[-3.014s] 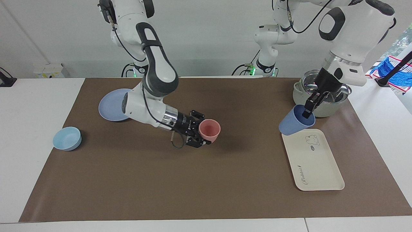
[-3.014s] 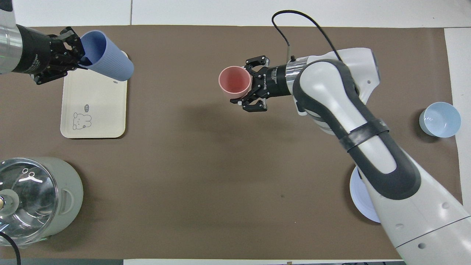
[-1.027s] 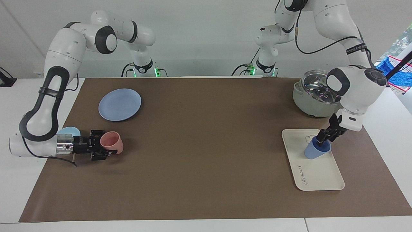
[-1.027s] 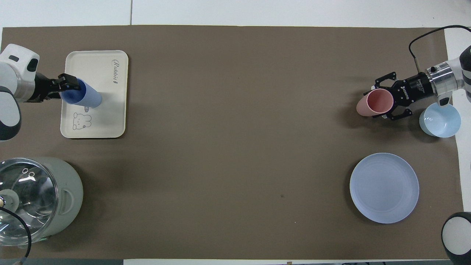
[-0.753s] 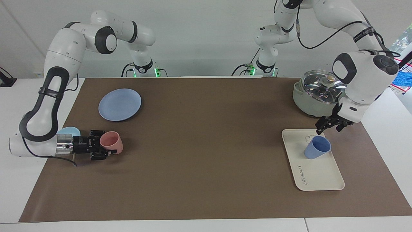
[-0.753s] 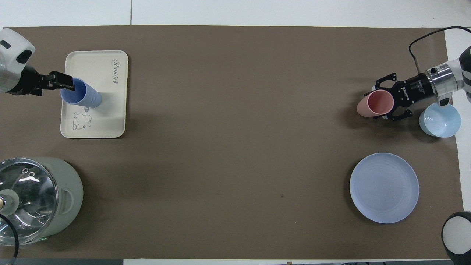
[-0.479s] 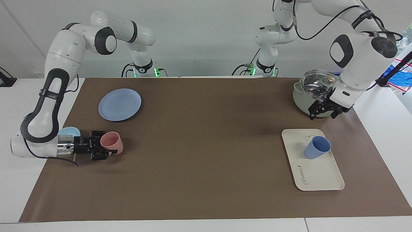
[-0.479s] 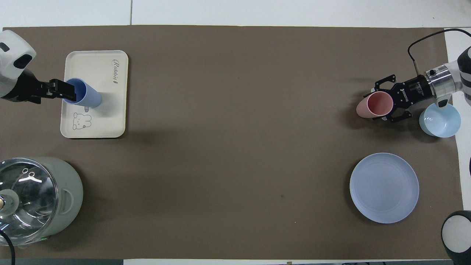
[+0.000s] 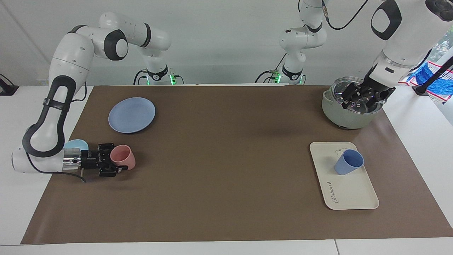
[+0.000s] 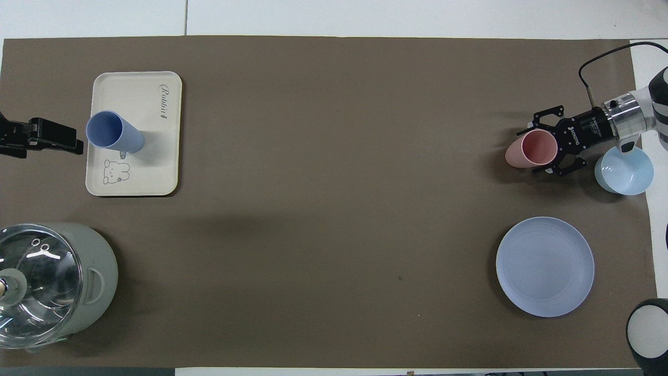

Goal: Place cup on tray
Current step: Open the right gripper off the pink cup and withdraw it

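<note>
The blue cup [image 9: 348, 162] stands upright on the cream tray [image 9: 350, 193], with nothing touching it. In the facing view the tray lies at the lower right of the frame. The cup sits on the end of the tray closer to the robots, right by the little bear drawing [image 10: 116, 171]. In the overhead view the same cup [image 10: 113, 132] shows at the upper left of the frame, on the tray [image 10: 156, 172].

The left pincer [image 9: 364, 98] hangs in the air at the upper right of the facing frame. It is beside the tray, not over the grey-green pot [image 9: 345, 118] with the glass lid. Its fingers are spread wide and it holds nothing.

The right pincer [image 9: 118, 162] is low down at the left of the facing frame. It reaches sideways along the brown mat [image 9: 226, 198] that covers the bench [image 9: 14, 212]. The pink cup [image 9: 124, 157] stands upright between its fingers. I cannot tell if the fingers press on it or have let go.

A light blue bowl [image 9: 75, 144] peeks out just beside that arm's wrist. A round blue plate [image 9: 131, 114] lies on the mat, closer to the robots than the pink cup.
</note>
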